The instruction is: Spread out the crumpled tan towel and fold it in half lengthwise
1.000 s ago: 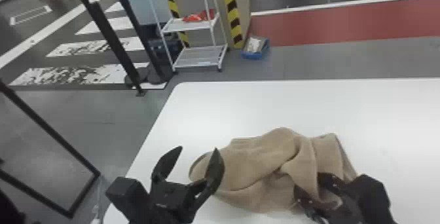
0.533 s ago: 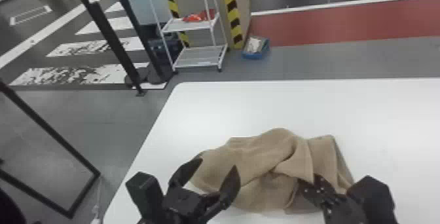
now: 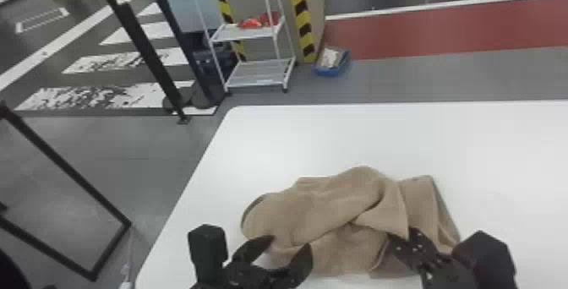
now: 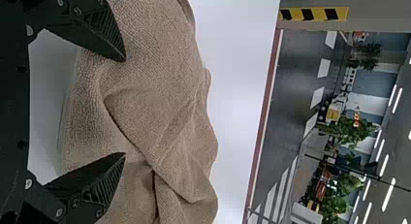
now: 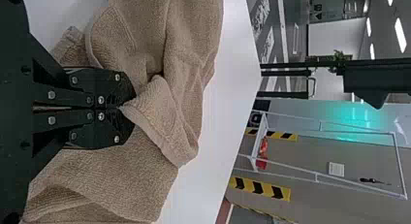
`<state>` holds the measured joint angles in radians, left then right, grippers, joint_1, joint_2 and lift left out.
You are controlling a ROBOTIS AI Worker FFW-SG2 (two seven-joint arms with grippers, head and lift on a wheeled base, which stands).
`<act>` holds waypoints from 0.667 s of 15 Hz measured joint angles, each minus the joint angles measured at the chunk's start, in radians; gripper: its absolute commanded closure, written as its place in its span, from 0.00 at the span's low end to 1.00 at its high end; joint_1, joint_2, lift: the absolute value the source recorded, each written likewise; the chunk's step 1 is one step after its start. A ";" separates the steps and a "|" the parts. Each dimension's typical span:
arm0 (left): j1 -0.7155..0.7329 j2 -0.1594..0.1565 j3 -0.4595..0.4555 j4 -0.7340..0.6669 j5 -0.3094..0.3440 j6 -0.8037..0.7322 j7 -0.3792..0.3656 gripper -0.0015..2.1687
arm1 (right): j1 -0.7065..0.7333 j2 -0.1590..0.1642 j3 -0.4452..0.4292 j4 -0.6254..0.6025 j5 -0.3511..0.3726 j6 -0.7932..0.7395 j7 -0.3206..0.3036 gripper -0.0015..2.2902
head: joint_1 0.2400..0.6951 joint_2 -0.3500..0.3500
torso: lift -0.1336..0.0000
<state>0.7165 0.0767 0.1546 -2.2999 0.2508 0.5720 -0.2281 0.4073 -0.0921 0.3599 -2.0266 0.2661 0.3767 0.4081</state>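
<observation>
In the head view, we had the tan towel (image 3: pixel 329 208) crumpled on the bench (image 3: pixel 380 140), in from its left edge and well apart from its far edge. Our left gripper (image 3: pixel 291 242) was at the towel's near left part, our right gripper (image 3: pixel 400 235) at its near right part. In the left wrist view, we had the left gripper (image 4: pixel 125 107) wide open, empty. In the right wrist view, our right gripper (image 5: pixel 127 107) was closed, pinching a towel edge.

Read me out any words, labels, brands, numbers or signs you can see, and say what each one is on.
Nothing here can be read.
White sheet on the grey wall: too small to read.
Orange-red marks in the far background: too small to make out.
Tan towel: no lettering shows.
</observation>
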 measured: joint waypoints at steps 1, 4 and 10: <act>0.000 0.000 0.000 -0.001 -0.004 0.001 0.005 0.19 | 0.004 0.000 -0.002 -0.005 0.001 0.000 0.000 0.74 | 1.00 1.00 | 0.07; -0.019 0.000 -0.011 -0.001 -0.043 0.071 0.031 0.27 | 0.018 -0.001 -0.014 -0.026 0.001 0.000 0.004 0.74 | 1.00 1.00 | 0.07; -0.065 0.000 -0.056 0.022 -0.166 0.128 0.107 0.58 | 0.052 -0.001 -0.050 -0.052 -0.005 -0.028 0.017 0.74 | 1.00 1.00 | 0.07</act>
<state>0.6518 0.0767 0.0988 -2.2777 0.0847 0.7000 -0.1209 0.4592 -0.0936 0.3103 -2.0788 0.2609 0.3489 0.4247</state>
